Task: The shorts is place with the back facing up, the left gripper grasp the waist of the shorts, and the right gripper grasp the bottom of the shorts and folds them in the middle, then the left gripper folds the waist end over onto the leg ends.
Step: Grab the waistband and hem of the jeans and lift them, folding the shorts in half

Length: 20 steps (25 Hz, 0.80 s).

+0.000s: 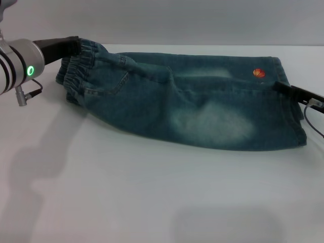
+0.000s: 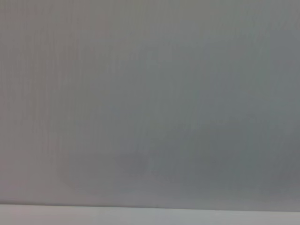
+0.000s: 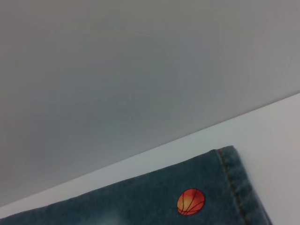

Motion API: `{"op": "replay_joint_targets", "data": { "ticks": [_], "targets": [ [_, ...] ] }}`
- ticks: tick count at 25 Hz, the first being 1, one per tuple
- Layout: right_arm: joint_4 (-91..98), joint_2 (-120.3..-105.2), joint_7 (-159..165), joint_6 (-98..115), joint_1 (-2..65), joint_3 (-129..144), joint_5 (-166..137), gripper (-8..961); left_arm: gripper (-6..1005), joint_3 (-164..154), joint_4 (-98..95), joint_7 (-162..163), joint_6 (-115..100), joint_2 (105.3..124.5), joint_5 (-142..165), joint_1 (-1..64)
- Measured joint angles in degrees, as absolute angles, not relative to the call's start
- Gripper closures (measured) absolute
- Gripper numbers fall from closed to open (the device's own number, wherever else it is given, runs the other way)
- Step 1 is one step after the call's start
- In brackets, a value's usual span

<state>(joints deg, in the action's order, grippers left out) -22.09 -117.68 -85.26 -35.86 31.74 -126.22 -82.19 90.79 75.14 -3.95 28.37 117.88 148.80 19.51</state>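
The shorts point(image 1: 192, 106) lie across the white table, folded lengthwise, with faded pale patches and an orange ball print point(image 1: 258, 73). The ruffled waist of the shorts point(image 1: 81, 71) is at the left, and one corner of it rises into my left gripper point(image 1: 76, 45), which is shut on it. At the right, the bottom of the shorts point(image 1: 296, 121) shows as a straight stitched hem. My right gripper point(image 1: 281, 87) reaches in from the right edge and is part open at that hem. The right wrist view shows the shorts' hem corner point(image 3: 234, 183) and the ball print point(image 3: 191, 202). The left wrist view shows no shorts.
The white table point(image 1: 152, 192) stretches bare in front of the shorts, with arm shadows on it. A thin cable point(image 1: 315, 121) hangs by my right gripper. A grey wall point(image 3: 140, 70) stands behind the table's far edge.
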Motion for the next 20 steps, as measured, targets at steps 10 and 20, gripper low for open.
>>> {"op": "replay_joint_targets", "data": {
  "ticks": [10, 20],
  "targets": [
    [-21.18, -117.69, -85.26, -35.58, 33.17, -125.47, -82.18, 476, 931, 90.88, 75.14, -3.96, 28.36, 117.86, 148.80, 19.56],
    [-21.30, -117.72, -84.73, -35.45, 33.26, -122.31, -82.18, 476, 930, 91.39, 74.64, -4.02, 28.13, 117.77, 148.82, 19.87]
  ]
}}
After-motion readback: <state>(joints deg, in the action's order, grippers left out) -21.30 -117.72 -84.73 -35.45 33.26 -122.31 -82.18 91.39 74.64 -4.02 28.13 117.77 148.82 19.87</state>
